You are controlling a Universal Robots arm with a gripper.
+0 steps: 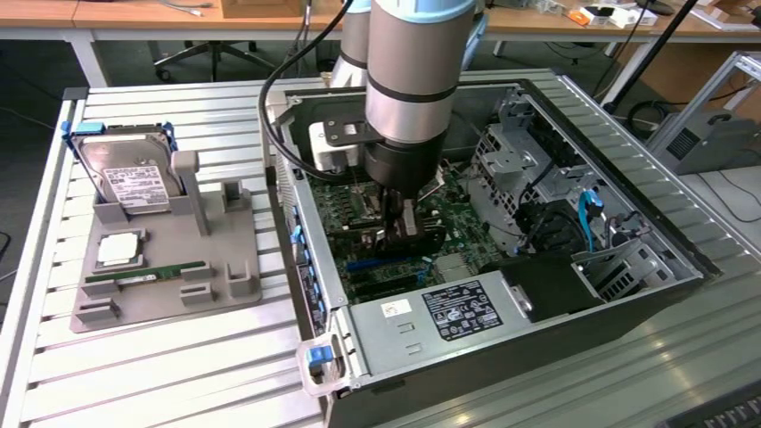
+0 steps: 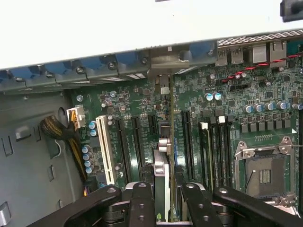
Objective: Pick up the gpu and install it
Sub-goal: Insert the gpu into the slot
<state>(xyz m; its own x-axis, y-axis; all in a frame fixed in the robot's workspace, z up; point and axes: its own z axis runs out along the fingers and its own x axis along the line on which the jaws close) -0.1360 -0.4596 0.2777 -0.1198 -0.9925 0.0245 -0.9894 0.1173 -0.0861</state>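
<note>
Gripper [image 2: 164, 191] pinching gpu [image 2: 161, 177] edge-on between its fingers [image 2: 142, 198]. Card upright over motherboard [image 2: 227, 109] slots inside computer case [image 1: 666, 259]. Hard drive [image 1: 134, 183] sits on grey stand [image 1: 226, 276], well apart.

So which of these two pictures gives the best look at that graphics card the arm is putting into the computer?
The wrist view: the gpu appears edge-on between the gripper's fingers, standing upright over the motherboard's slots. In the exterior view, the gpu is a dark shape below the arm, mostly hidden inside the open case.
</note>
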